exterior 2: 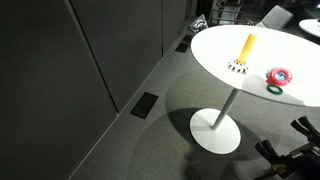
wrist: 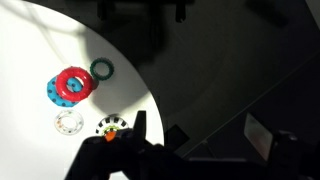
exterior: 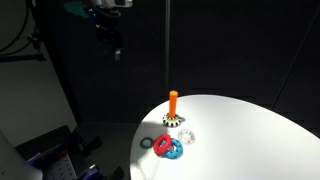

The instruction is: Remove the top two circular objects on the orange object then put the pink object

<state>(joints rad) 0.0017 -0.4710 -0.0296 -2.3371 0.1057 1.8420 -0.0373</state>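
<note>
Orange peg (exterior: 173, 102) stands on white table (exterior: 250, 130) — dark room (exterior: 230, 40).

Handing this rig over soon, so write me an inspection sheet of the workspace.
Surface: round white table, partly lit.
Job's things: orange peg upright, gear ring at its foot; pink-red ring lying on the blue ring, off the peg.
Clutter: dark green ring and clear ring flat on the table.
Claw: high above the table; fully open.
Cables: nothing seen on the table.
Surroundings: dark wall panels, grey floor.
</note>
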